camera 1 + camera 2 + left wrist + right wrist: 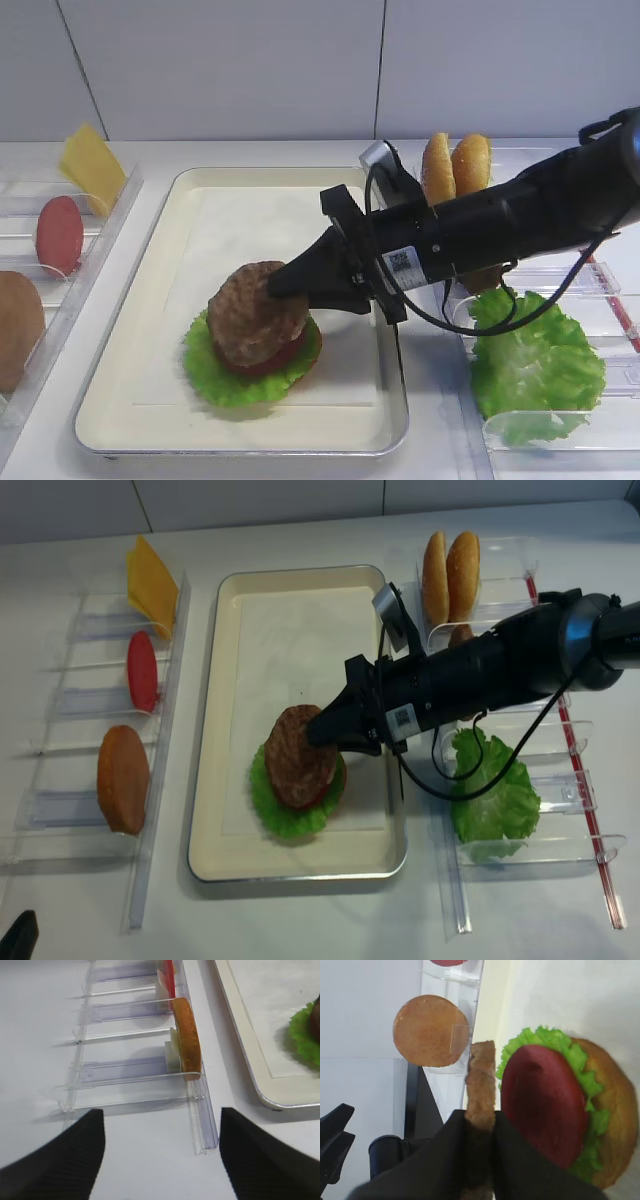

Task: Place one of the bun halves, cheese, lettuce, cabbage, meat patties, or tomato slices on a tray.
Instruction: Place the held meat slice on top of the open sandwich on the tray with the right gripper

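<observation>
The right gripper (290, 281) is extended leftward and downward from its arm, its jaws pinched shut on a meat patty (256, 313). The left gripper (160, 1152) is held higher with its fingers spread apart.

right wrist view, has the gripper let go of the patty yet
No, the right gripper is shut on the meat patty, which stands on edge between its fingers beside the tomato slice.

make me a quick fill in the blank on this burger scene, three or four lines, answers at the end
1. The right gripper is shut on a meat ____.
2. On the tray, the tomato slice lies on top of ____.
3. The cheese stands in the rack on the ____ side of the overhead view.
4. The left gripper holds ____.

Answers: patty; lettuce; left; nothing
</observation>
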